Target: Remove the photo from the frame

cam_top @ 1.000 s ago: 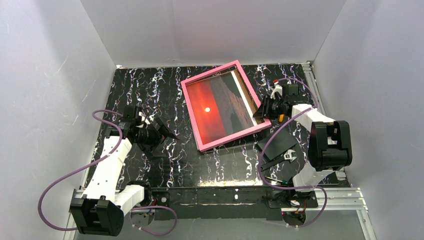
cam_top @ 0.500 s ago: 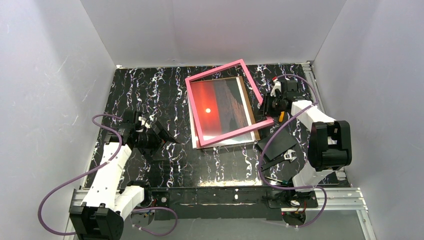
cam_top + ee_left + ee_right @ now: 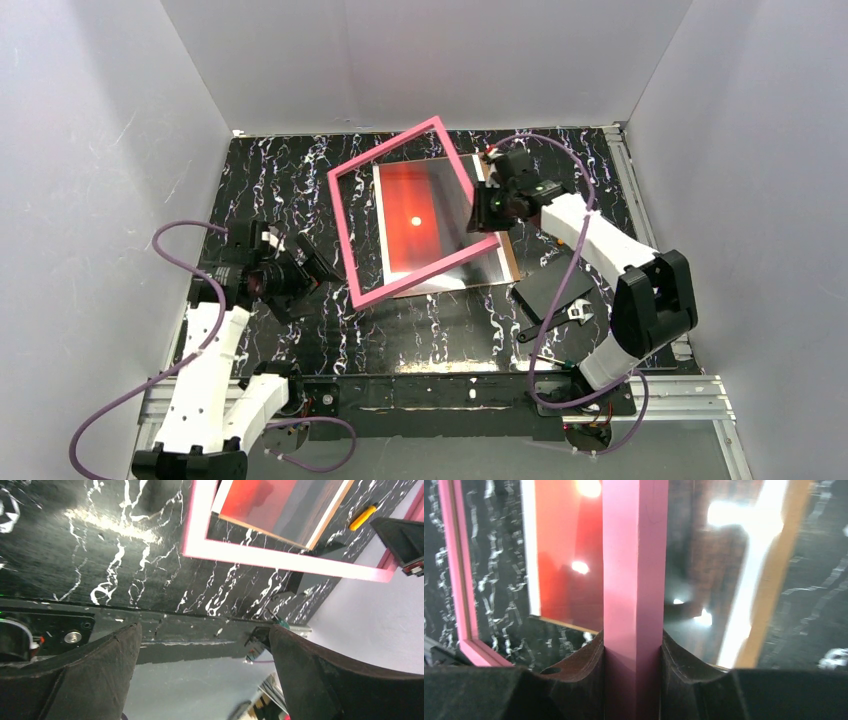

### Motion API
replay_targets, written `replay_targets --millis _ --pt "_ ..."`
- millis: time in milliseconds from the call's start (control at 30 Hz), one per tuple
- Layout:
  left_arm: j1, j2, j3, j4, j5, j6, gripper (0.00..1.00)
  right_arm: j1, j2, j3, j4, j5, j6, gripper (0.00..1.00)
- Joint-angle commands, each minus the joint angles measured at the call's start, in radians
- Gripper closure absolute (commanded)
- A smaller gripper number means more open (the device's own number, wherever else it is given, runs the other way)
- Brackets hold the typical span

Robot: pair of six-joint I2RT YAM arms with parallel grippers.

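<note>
Right pincer [image 3: 634, 655]: pinching frame [image 3: 345, 240] at its right rail; frame raised and tilted. Photo [image 3: 420, 215]: flat on surface [image 3: 290, 180] under the frame, just left of that pincer. Left pincer [image 3: 318, 268]: spread, empty, near frame's near-left corner.

photo [image 3: 569, 555]: blurred and glare-washed in right wrist view; cut off by the top edge in left wrist view.
frame [image 3: 634, 580]: rail runs off top edge, right wrist view.
right gripper [image 3: 488, 213]: fingertips indistinct from above.
</note>
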Motion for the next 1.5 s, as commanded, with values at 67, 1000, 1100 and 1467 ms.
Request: replay_targets --millis 67,1000,1100,1467 --pt "-0.004 -0.013 0.154 -0.18 -0.144 0.05 0.0 0.237 0.086 0.136 0.132 0.073 0.225 0.99" --pt "-0.004 -0.04 0.141 -0.23 -0.107 0.105 0.0 0.587 0.531 0.53 0.212 0.195 0.479 0.99" --pt "0.007 -0.02 0.079 -0.279 -0.115 0.034 0.0 0.585 0.471 0.433 0.285 0.189 0.474 0.99" --pt "0.068 -0.015 -0.184 -0.075 -0.006 -0.295 0.0 0.572 0.395 0.274 0.384 0.135 0.506 0.99"
